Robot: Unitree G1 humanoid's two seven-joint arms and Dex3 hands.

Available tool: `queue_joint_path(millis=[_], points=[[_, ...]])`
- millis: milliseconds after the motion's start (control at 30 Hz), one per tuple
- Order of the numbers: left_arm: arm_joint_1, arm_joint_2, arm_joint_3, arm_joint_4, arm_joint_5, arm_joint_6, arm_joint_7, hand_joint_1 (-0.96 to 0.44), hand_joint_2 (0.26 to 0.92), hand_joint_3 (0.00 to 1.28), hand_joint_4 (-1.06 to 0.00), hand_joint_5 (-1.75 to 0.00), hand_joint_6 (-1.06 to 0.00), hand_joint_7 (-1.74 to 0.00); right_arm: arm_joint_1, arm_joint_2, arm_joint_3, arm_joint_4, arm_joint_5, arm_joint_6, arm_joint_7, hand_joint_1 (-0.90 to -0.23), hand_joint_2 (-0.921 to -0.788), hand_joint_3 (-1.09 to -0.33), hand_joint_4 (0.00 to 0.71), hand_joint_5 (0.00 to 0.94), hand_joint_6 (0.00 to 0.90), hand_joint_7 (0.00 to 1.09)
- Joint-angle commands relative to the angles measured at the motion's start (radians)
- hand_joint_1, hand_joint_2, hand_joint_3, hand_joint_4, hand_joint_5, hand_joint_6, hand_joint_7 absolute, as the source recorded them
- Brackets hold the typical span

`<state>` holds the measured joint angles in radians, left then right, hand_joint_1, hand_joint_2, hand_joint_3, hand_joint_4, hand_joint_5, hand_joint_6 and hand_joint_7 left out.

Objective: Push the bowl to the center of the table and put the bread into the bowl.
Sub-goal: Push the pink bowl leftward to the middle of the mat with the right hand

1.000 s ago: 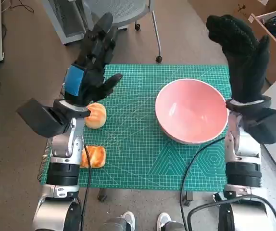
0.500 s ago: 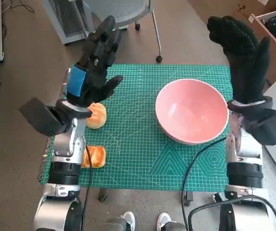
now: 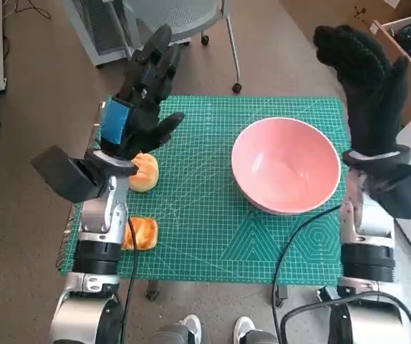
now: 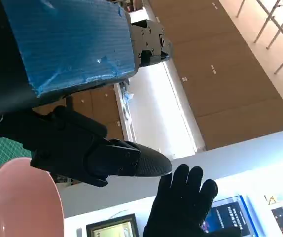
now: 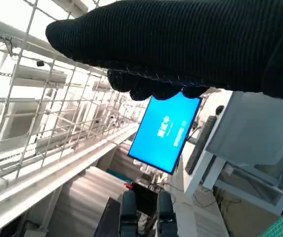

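Both hands are raised above the counter (image 3: 191, 244) and hold nothing. The left hand (image 3: 137, 107) has its fingers (image 3: 155, 54) stretched apart, thumb jutting toward the bowl (image 3: 285, 166). The right hand (image 3: 366, 86) is held flat and upright, fingers loosely extended, beside the bowl's right rim without touching it. The pink bowl sits right of centre on the green mat (image 3: 191, 208). One bread (image 3: 144, 172) lies just below the left hand; a second bread (image 3: 142, 233) lies nearer the robot.
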<state>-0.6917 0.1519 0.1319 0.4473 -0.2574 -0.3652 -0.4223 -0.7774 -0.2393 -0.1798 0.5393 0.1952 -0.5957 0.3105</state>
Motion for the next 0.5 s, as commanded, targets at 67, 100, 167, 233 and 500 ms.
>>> queue_joint_path(millis=[67, 100, 167, 233, 500], points=[[-0.008, 0.007, -0.001, -0.01, 0.017, -0.019, 0.008, -0.66, 0.921, 0.24, 0.0, 0.0, 0.0, -0.25, 0.03, -0.032, -0.028, 0.046, 0.012, -0.011, 0.015, -0.67, -0.921, -0.739, 0.211, 0.0, 0.215, 0.17], [-0.007, 0.008, 0.0, -0.01, 0.018, -0.02, 0.009, -0.66, 0.921, 0.24, 0.0, 0.0, 0.0, -0.25, 0.03, -0.037, -0.033, 0.056, 0.011, -0.015, 0.015, -0.668, -0.921, -0.744, 0.208, 0.0, 0.214, 0.17], [-0.006, 0.009, 0.003, -0.011, 0.018, -0.019, 0.009, -0.67, 0.921, 0.24, 0.0, 0.0, 0.0, -0.25, 0.03, -0.048, -0.045, 0.084, 0.012, -0.027, 0.017, -0.663, -0.921, -0.763, 0.197, 0.0, 0.207, 0.17], [-0.003, 0.009, 0.004, -0.019, 0.016, -0.012, 0.011, -0.66, 0.921, 0.24, 0.0, 0.0, 0.0, -0.25, 0.026, -0.06, -0.058, 0.123, 0.013, -0.039, 0.017, -0.659, -0.921, -0.773, 0.19, 0.0, 0.201, 0.17], [0.005, 0.005, 0.004, -0.042, 0.006, 0.004, 0.016, -0.66, 0.921, 0.25, 0.0, 0.0, 0.0, -0.25, -0.007, -0.115, -0.096, 0.338, -0.028, -0.098, -0.035, -0.655, -0.921, -0.787, 0.183, 0.001, 0.194, 0.17]])
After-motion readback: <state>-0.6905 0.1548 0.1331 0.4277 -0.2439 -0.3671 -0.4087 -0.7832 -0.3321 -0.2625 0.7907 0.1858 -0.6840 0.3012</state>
